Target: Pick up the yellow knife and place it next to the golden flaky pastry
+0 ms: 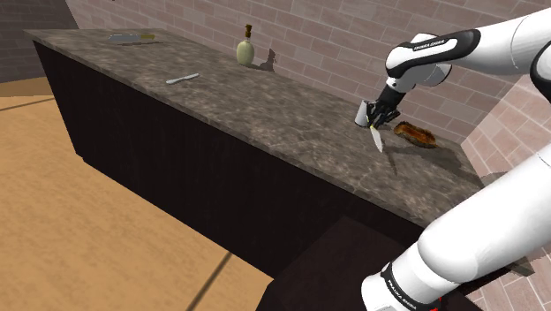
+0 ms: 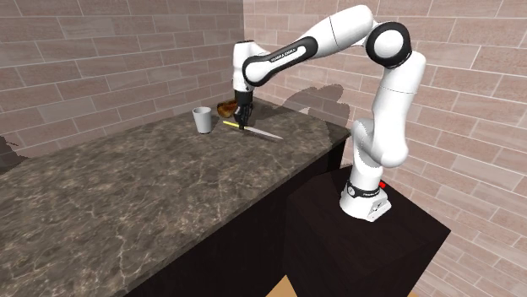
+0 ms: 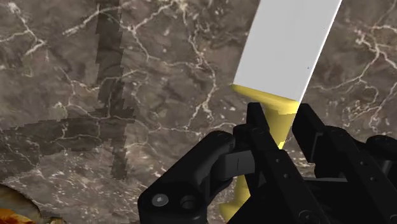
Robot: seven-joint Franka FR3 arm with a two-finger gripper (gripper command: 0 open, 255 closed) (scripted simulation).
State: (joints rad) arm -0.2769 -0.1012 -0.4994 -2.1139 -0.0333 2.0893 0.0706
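My black gripper (image 1: 381, 118) is shut on the yellow handle of a knife (image 1: 378, 140), whose pale blade points toward the stand. From the second exterior view, the gripper (image 2: 243, 119) holds the knife (image 2: 253, 130) low over the marble counter (image 2: 127, 202), nearly level. The golden flaky pastry (image 1: 415, 134) lies close by, between the knife and the brick wall, also seen as the pastry (image 2: 226, 108) behind the gripper. In the wrist view the gripper (image 3: 280, 121) clasps the knife (image 3: 287, 51) at its handle, and an edge of the pastry (image 3: 13, 215) peeks in at the corner.
A grey cup (image 1: 364, 113) stands on the counter right beside the gripper, the same cup (image 2: 202, 120) next to the pastry. Farther along the counter are a pale bottle (image 1: 246, 51), a white utensil (image 1: 181, 79) and a flat item (image 1: 132, 37). A brick wall backs the counter.
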